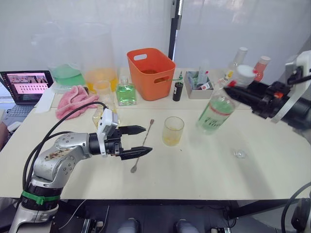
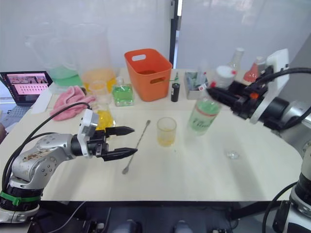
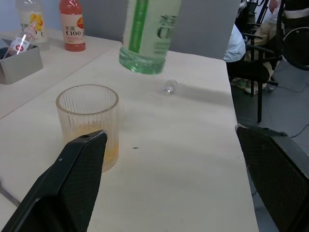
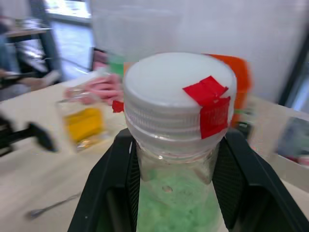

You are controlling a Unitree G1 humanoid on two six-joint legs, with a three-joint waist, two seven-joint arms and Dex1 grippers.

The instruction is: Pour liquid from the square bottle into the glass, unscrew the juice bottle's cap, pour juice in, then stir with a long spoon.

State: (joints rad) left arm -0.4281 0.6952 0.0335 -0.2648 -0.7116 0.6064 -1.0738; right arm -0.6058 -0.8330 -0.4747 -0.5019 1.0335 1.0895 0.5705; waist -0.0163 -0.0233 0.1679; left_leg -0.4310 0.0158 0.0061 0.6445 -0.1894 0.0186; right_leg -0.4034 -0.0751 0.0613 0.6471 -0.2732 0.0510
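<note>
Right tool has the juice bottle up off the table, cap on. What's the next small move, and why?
Probably bring the juice bottle over near the glass with the right tool and set it down on the table. The juice bottle hangs tilted in the right tool, gripped at the neck, with the cap on, and the glass holds only a little yellow liquid.

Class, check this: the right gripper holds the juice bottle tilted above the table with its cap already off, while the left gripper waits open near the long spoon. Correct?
One error: the juice bottle's cap is still screwed on, as the right wrist view shows. The rest stands: the right gripper holds the juice bottle tilted above the table, and the left gripper is open near the long spoon.
</note>
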